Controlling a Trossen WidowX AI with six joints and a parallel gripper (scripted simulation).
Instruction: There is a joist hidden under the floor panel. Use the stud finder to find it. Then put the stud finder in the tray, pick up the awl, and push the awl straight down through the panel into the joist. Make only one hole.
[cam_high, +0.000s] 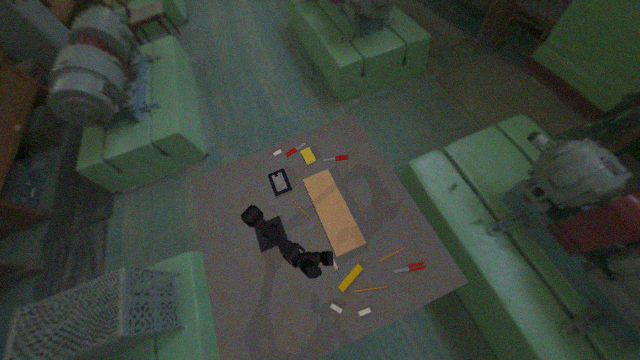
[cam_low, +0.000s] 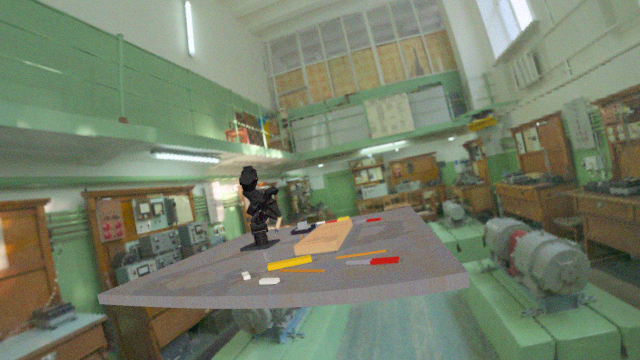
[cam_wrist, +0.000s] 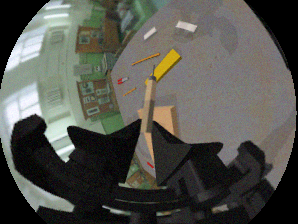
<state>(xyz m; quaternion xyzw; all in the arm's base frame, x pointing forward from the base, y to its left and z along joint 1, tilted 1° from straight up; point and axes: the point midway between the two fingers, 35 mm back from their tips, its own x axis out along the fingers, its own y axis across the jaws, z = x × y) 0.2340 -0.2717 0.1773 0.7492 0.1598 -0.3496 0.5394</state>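
My gripper (cam_high: 332, 259) (cam_wrist: 146, 122) is shut on the awl's pale handle and holds it in the air, off the near end of the panel. The awl (cam_high: 335, 265) (cam_low: 278, 223) (cam_wrist: 149, 102) has a thin dark spike, which points away from the fingers in the wrist view. The floor panel (cam_high: 335, 212) (cam_low: 325, 236) (cam_wrist: 167, 116) is a long tan board lying on the table. No hole can be made out in it; the joist is hidden. The grey stud finder (cam_high: 280, 182) (cam_low: 303, 225) lies in the black-rimmed tray (cam_high: 287, 191), beyond the panel's far left side.
A yellow bar (cam_high: 350, 278) (cam_low: 290, 262) (cam_wrist: 167, 65) lies off the panel's near end, with pencils, two white blocks and a red-handled tool (cam_high: 417, 267) (cam_low: 384, 260) around it. A yellow block (cam_high: 308, 155) and red-handled tools lie past the far end. A pencil (cam_high: 301, 209) lies left of the panel.
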